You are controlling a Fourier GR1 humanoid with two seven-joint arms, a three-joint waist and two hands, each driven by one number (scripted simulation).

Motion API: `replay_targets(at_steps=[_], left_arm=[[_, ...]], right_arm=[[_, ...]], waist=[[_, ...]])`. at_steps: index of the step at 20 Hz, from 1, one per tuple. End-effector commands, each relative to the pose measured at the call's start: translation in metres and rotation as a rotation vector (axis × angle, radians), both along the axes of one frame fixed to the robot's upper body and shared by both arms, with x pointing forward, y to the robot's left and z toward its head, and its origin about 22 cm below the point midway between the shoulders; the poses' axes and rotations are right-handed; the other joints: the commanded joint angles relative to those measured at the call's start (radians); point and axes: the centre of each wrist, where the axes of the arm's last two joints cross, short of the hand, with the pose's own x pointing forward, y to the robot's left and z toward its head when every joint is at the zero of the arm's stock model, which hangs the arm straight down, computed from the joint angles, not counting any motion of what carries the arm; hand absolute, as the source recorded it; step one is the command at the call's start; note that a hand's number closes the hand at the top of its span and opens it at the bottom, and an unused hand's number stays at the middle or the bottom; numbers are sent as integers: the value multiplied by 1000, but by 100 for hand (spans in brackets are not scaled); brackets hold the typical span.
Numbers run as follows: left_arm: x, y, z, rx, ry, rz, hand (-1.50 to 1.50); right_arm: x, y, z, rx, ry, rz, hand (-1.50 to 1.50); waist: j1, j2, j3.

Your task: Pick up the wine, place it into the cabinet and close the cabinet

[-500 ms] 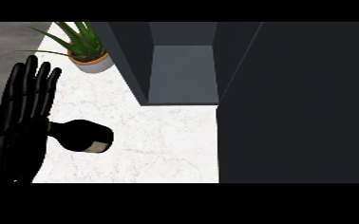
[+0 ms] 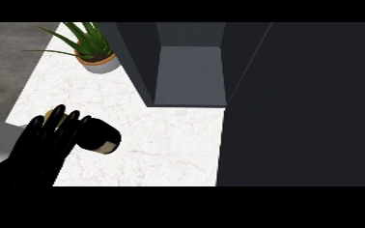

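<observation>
The wine bottle [image 2: 102,136] is dark with a tan band at its lower end and stands upright on the white marble counter [image 2: 171,145] at the lower left. My left hand [image 2: 39,149] comes in from the lower left corner. Its fingers [image 2: 63,125] curl over the bottle's left part and hide it, with a tan bit showing behind the fingertips. The grey cabinet [image 2: 189,75] stands open at the top centre, up and to the right of the bottle. My right hand is out of sight.
The cabinet's dark open door [image 2: 292,106] fills the right side of the view. A potted green plant [image 2: 92,53] stands at the back left, beside the cabinet's left wall. The counter's left edge runs close to my hand.
My left hand has dropped from fingers-up beside the bottle to lying over it, with the fingers now bent round it. The bottle has barely shifted.
</observation>
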Motion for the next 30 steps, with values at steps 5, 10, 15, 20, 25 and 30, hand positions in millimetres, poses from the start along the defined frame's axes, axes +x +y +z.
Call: replay_targets(at_steps=[5, 10, 15, 20, 25, 30], left_arm=[[-46, 58, 9, -94, 105, -208, -150], [-64, 55, 43, -112, 117, -237, -150], [-68, 78, 47, -143, 104, -199, -150], [-80, 84, 58, -155, 110, -171, -150], [-76, 84, 82, -159, 129, -128, -150], [-73, 112, 77, -147, 145, -82, -150]], right_arm=[[-37, 0, 13, -4, 88, 117, -150], [-56, 3, 52, -15, 75, 123, -150], [-58, 12, 62, -5, 67, 113, -150], [-61, 12, 75, 4, 61, 110, -150], [-54, 16, 74, -20, 58, 108, -150], [-44, 19, 65, 4, 65, 109, -150]], waist=[[0, 1, 5], [-2, 3, 6], [-2, 4, 5], [0, 3, 5], [-7, 4, 6], [-4, 4, 6]])
